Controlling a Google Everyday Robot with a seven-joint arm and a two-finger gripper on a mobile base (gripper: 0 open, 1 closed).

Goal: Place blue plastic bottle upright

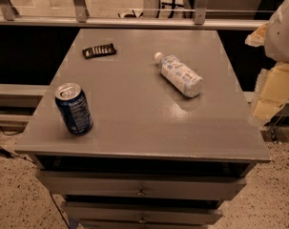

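Observation:
The blue plastic bottle (180, 75) lies on its side on the grey cabinet top (134, 113), right of the middle. It is clear with a pale blue-and-white label, and its white cap points to the back left. My gripper (270, 97) hangs at the right edge of the view, beyond the cabinet's right side, higher and to the right of the bottle and apart from it. It holds nothing that I can see.
A dark blue soda can (74, 109) with a silver top stands upright near the front left corner. A flat dark packet (99, 50) lies at the back left. A railing (134, 20) runs behind the cabinet. Drawers (141, 187) sit below the front edge.

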